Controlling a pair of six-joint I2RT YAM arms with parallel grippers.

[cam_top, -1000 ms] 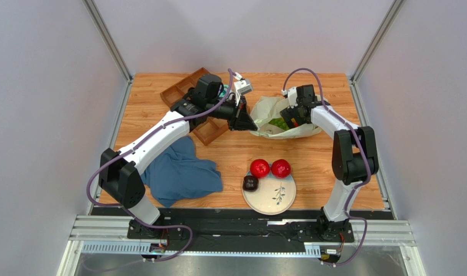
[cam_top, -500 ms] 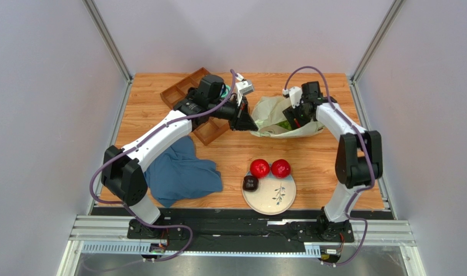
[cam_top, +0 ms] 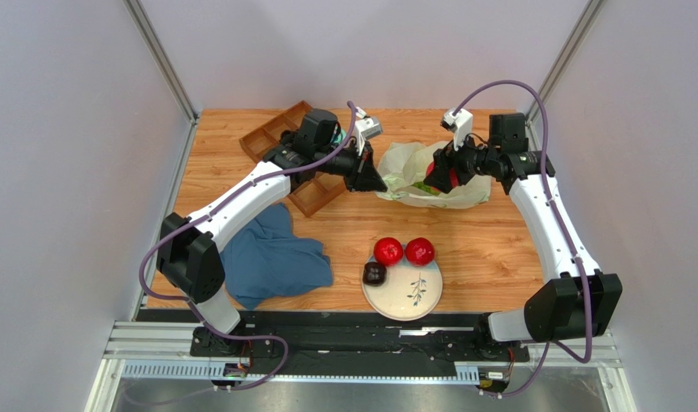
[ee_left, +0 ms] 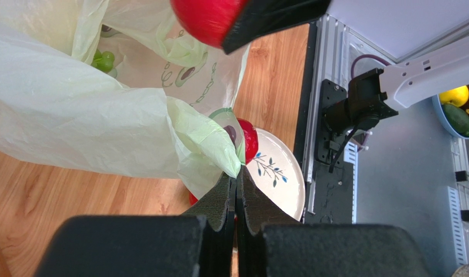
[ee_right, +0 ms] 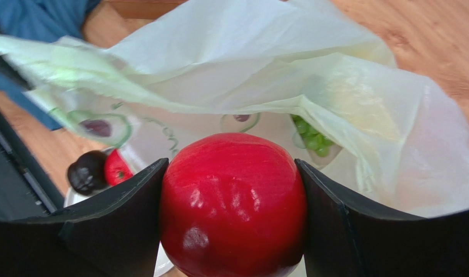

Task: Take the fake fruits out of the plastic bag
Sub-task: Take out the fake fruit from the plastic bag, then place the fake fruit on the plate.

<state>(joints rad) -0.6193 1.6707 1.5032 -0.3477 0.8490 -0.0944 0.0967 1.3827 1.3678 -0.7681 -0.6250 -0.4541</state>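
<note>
Fingers (ee_right: 103,225) clamp glossy round apple (ee_right: 234,202) — crinkly bag (ee_right: 248,75).

The left arm (cam_top: 240,195) and right arm (cam_top: 548,216) had white shells, black joints and black bases. A purple cable (cam_top: 498,82) looped along each. Their wedge-shaped fingers (ee_left: 218,203) were matte black.

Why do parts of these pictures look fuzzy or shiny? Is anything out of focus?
Right wrist view: the red apple is sharp, with pale glints on its glossy skin, while the bag smears into blur at its left edge. Left wrist view: the near black fingers look soft, the plate beyond them crisper. Top view: even light, only faint shadows.
</note>
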